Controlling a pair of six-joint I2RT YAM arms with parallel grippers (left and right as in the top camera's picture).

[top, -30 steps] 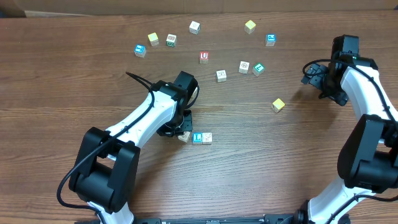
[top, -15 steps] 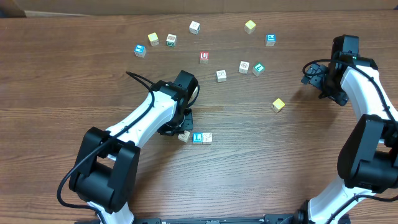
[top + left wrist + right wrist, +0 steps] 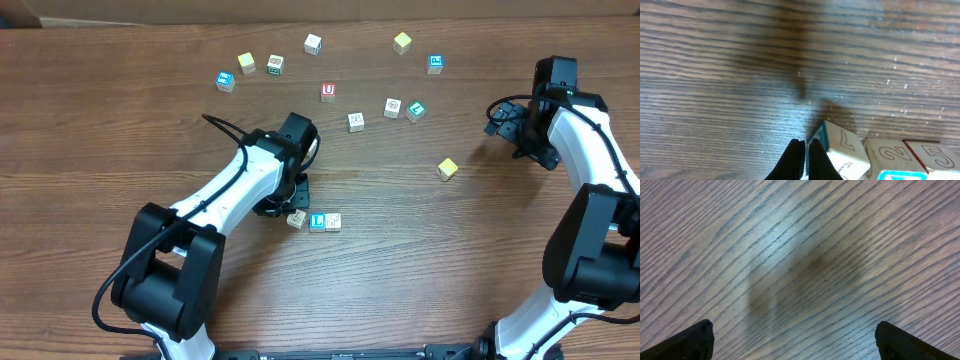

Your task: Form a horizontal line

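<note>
**Wood row is three cubes long, left end cube skewed, nothing has moved in the last second**

Wood-grain table (image 3: 100, 150): brown, matte with a soft glare.

Left arm (image 3: 235, 190): white shell and black joints, reaching to mid-table on the near side. Its pose is the same in all three overhead shots.

Left gripper (image 3: 805, 146): black fingers pressed together, pinching nothing. The tips are down at the left face of the end cube (image 3: 840, 145); can't tell if they touch it.

Right gripper (image 3: 794, 325): hovers over bare table at the far right, fingers spread wide, empty.

Line (image 3: 318, 221): sits just right of the left gripper. It is three small wooden cubes with pale faces and printed numerals, and blue shows on some faces.
- The right two cubes are square and flush.
- The end cube is rotated and seems to meet its neighbour only at a corner.
- It hasn't shifted since a second ago. My read is that the squaring nudge is paused or stalled, so the line isn't straight yet.

Loose cubes (image 3: 328, 91): scattered across the far side, well apart from the line. They are sharp-edged and look light, so they should slide easily on this surface when pushed.
</note>
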